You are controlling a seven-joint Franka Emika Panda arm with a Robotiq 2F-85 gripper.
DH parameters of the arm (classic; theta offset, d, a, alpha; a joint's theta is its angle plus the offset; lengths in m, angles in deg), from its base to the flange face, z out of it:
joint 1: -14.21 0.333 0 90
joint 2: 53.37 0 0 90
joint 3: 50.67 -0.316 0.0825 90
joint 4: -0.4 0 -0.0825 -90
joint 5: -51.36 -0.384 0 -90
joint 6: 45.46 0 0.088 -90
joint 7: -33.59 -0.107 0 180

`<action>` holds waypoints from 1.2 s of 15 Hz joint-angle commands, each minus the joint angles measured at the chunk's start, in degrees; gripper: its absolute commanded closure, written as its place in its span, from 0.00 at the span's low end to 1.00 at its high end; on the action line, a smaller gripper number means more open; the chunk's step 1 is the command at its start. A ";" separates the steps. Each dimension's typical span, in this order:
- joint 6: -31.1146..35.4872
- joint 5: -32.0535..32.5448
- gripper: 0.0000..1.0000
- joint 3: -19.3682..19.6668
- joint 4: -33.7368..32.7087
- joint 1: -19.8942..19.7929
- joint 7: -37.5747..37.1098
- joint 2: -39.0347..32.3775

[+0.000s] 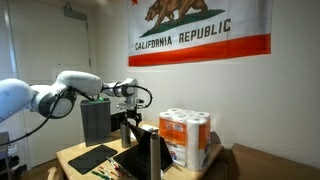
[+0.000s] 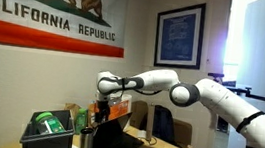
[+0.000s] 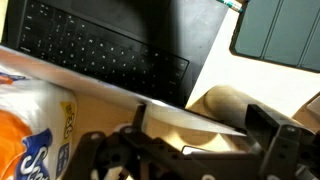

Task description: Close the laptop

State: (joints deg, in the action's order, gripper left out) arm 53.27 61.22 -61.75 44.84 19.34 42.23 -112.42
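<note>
The laptop (image 1: 141, 158) stands open on the wooden table, a thin black one with its screen panel upright; it also shows in an exterior view (image 2: 117, 139). In the wrist view its dark keyboard (image 3: 100, 45) fills the top left, and the thin top edge of the screen panel runs slantwise below it. My gripper (image 3: 200, 125) is open and empty, its two fingers set apart just above that edge. In both exterior views the gripper (image 1: 126, 118) (image 2: 103, 107) hangs right over the top of the screen.
A paper-roll pack (image 1: 186, 138) (image 3: 30, 120) stands close beside the laptop. A tall dark grey box (image 1: 95, 120) is behind it. A flat dark pad (image 1: 90, 158) (image 3: 280, 30) lies on the table. A bin with green contents (image 2: 46, 125) stands nearby.
</note>
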 commanded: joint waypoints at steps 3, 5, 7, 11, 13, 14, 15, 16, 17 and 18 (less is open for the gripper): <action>-2.25 -4.82 0.00 -2.32 10.87 -3.43 -0.69 5.11; -2.09 -6.44 0.00 -3.07 14.14 -4.62 -0.39 6.26; -1.77 -7.91 0.00 -3.79 17.70 -5.70 -0.05 7.45; -0.97 -10.46 0.00 -5.35 25.09 -7.42 0.17 9.69; -0.04 -12.61 0.00 -2.00 28.94 -5.48 0.14 11.65; 0.51 -12.51 0.00 -1.31 30.88 -5.00 -0.45 12.64; 1.49 -11.78 0.00 -0.04 33.15 -4.11 -1.22 13.86; 2.29 -11.02 0.00 1.00 35.24 -3.41 -1.74 14.89; 3.92 -10.59 0.00 1.92 37.73 -2.94 -2.04 16.05; 6.14 -10.43 0.00 2.60 40.29 -2.64 -1.80 17.18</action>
State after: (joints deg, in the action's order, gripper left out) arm 53.99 50.54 -62.15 74.15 15.25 41.92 -101.69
